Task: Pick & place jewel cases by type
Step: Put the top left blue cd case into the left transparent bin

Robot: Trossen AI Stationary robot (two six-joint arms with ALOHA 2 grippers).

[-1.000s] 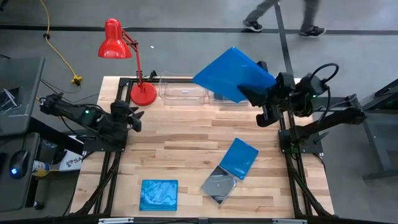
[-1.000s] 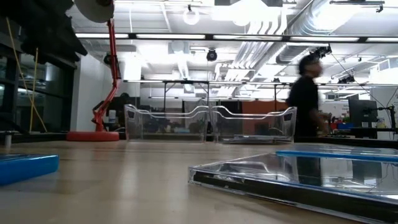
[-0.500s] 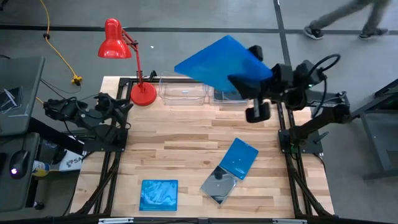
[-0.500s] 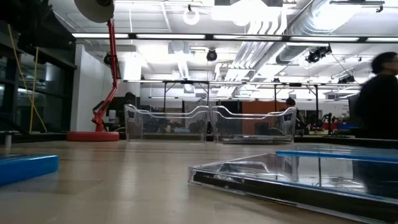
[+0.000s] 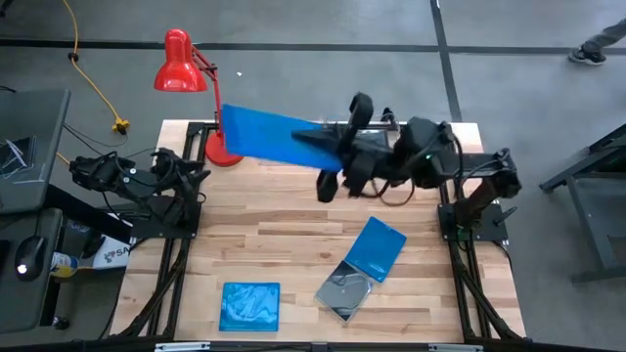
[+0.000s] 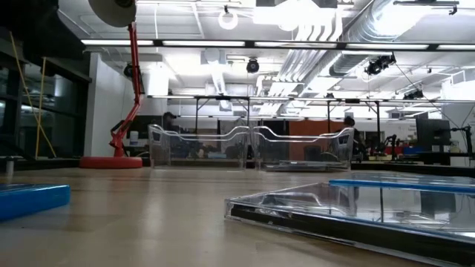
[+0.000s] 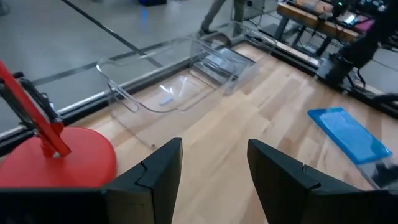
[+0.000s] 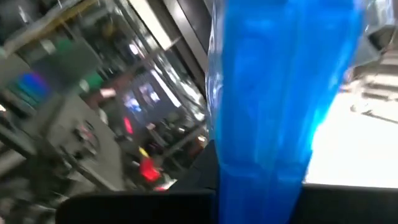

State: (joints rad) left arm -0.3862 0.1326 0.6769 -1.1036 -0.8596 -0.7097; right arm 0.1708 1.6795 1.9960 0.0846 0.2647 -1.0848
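The right gripper is clamped on a blue jewel case, holding it up in the air over the far side of the table, above the two clear bins and just beside the red lamp; from that arm's own camera the case fills about a third of the picture, seen nearly edge-on between the fingers. The case stretches from the gripper toward the lamp, its far corner over the lamp's round red base. The bin nearer the lamp looks to hold nothing but a small pale scrap or glint (hard to tell which), while the one farther from the lamp has something flat and clear lying in it. The left gripper waits well off to the lamp's other side, at the table's left edge, its fingers spread apart with nothing between them. Well away from the lamp, toward the near half of the table, a second blue case lies partly over a smoky clear case, touching it, and a third blue case lies alone near the front edge, closer to the lamp's side
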